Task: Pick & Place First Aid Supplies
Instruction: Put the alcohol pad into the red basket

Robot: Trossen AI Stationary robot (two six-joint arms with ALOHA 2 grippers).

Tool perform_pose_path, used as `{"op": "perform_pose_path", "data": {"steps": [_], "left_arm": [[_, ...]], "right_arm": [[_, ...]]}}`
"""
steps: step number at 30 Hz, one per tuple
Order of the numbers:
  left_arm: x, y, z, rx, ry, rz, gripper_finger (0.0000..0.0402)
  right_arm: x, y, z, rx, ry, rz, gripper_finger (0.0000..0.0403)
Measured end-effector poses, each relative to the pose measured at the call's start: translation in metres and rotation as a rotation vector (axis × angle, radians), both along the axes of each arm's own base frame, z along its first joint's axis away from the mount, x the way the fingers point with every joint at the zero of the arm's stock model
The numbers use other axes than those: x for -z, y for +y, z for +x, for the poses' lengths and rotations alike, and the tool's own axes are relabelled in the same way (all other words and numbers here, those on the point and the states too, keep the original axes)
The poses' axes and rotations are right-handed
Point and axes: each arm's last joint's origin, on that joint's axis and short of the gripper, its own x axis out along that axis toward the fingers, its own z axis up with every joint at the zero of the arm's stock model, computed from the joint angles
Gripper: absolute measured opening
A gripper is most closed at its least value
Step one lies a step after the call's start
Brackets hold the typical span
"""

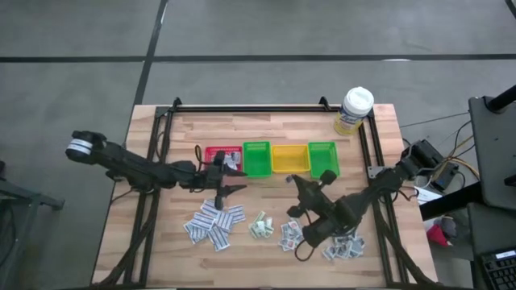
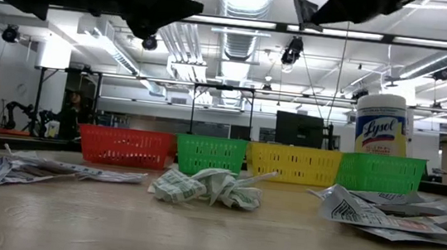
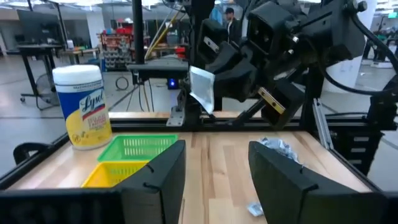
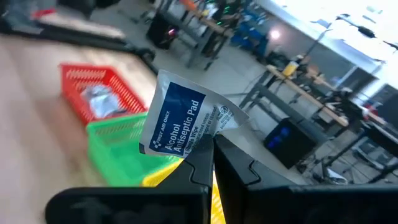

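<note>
Wooden table [image 1: 266, 246] bearing a row of four bins, the landmark: red bin [image 1: 216, 155], two green, one yellow. The left gripper [image 1: 230, 187] hovers just in front of the red bin, fingers spread and empty. The right gripper [image 4: 210, 158], raised in front of the yellow bin, pinches an alcohol pad packet [image 4: 177, 118]. Some packets already lie in the red bin; most packets [image 1: 214, 224] are unsorted, scattered in front of the row, so the task appears barely begun.
</note>
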Motion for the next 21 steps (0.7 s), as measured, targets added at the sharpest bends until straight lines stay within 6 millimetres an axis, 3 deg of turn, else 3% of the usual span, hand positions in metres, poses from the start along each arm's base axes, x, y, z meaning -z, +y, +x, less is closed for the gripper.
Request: {"op": "perform_pose_path", "data": {"steps": [8,21], "left_arm": [[-0.003,-0.003,0.024,-0.034,-0.009,0.044,0.0172],[-0.019,-0.001,0.069,-0.129,-0.033,0.109,0.0172]], "right_arm": [[-0.005,-0.012,0.013,0.074,-0.104,0.012,0.0008],[-0.013,-0.015,0.027,0.076,-0.083,-0.023,0.0008]]}}
